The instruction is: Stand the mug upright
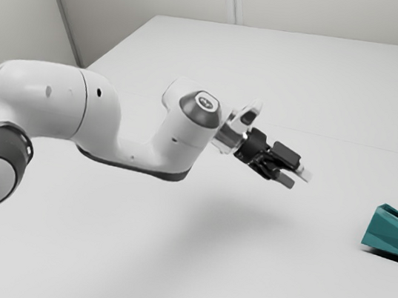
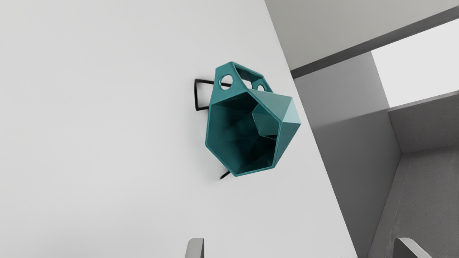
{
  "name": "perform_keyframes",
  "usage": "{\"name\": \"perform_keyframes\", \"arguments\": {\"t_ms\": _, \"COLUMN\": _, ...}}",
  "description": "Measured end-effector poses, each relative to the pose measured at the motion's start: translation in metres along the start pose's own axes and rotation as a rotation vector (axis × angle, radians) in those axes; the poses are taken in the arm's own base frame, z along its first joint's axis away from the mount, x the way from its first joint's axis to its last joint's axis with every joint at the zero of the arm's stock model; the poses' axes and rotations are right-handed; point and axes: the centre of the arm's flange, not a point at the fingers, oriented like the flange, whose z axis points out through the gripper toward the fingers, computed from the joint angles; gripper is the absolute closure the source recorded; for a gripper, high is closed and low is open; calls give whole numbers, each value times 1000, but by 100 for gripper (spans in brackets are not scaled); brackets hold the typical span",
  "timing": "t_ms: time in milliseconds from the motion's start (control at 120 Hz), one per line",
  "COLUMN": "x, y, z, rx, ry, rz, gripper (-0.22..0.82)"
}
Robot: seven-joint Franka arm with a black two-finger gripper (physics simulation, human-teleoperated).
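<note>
My gripper (image 1: 298, 180) is held above the table near the middle of the exterior view, open and with nothing between its fingers. A teal faceted mug (image 1: 393, 233) lies on its side at the exterior view's right, apart from the gripper and beyond its fingertips. In the wrist view the mug (image 2: 244, 132) turns its hollow mouth toward my hand, its handle standing out to one side. The two fingertips of the gripper (image 2: 299, 249) stand wide apart there.
The white table (image 1: 255, 277) extends under the arm, and its edge runs close past the mug in the wrist view. Behind it in the exterior view is another white surface (image 1: 284, 79), with pale walls around. Dark grey floor and wall parts lie beyond the table edge.
</note>
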Motion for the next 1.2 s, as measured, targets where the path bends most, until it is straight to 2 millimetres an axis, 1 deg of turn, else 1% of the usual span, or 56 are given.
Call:
{"name": "perform_keyframes", "arguments": {"t_ms": 158, "x": 5, "y": 6, "z": 29, "rx": -23, "ry": -15, "rz": 56, "gripper": 4}}
{"name": "perform_keyframes", "arguments": {"t_ms": 317, "x": 7, "y": 7, "z": 54, "rx": -38, "ry": -27, "rz": 94, "gripper": 4}}
{"name": "perform_keyframes", "arguments": {"t_ms": 508, "x": 15, "y": 13, "z": 76, "rx": -56, "ry": -32, "rz": 145, "gripper": 4}}
{"name": "perform_keyframes", "arguments": {"t_ms": 692, "x": 11, "y": 9, "z": 99, "rx": -64, "ry": -51, "rz": 165, "gripper": 3}}
{"name": "perform_keyframes", "arguments": {"t_ms": 900, "x": 11, "y": 16, "z": 126, "rx": -82, "ry": -65, "rz": 199, "gripper": 3}}
{"name": "perform_keyframes", "arguments": {"t_ms": 1050, "x": 8, "y": 15, "z": 145, "rx": -90, "ry": -79, "rz": 211, "gripper": 3}}
{"name": "perform_keyframes", "arguments": {"t_ms": 1200, "x": 8, "y": 16, "z": 160, "rx": -98, "ry": -85, "rz": 226, "gripper": 3}}
